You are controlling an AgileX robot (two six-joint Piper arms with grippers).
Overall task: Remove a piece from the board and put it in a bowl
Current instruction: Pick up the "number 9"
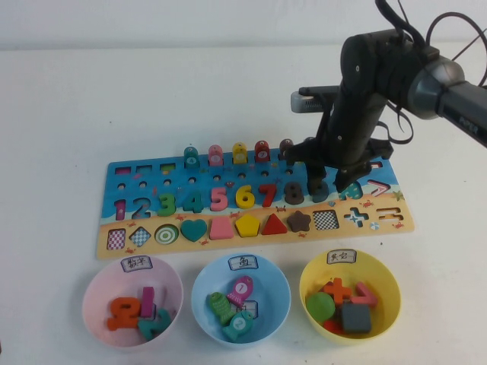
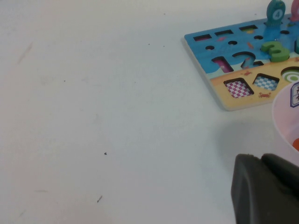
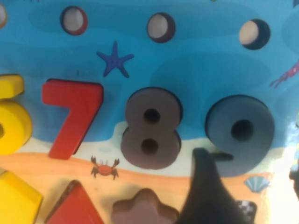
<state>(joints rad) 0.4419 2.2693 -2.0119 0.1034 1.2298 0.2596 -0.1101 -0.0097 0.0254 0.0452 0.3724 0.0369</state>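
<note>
Over the board's right end, right gripper [image 1: 329,185] hangs low, jaws spread wide, nothing held. Grey 9 [image 3: 240,133] sits in its slot on the board [image 1: 137,173] between the fingers, beside brown 8 [image 3: 152,128]. Left gripper [image 2: 264,189] near pink bowl [image 1: 99,285]; jaw state unclear.

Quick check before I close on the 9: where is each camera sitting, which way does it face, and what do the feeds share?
High view: raised on the robot's side, angled down at the board and three bowls; right tool open over the 9.
Left wrist view: low over bare table beside the pink bowl; left tool at the frame edge.
Right wrist view: straight down, close on the 8 and 9; one dark finger shows.
Shared: all three show the board.
</note>
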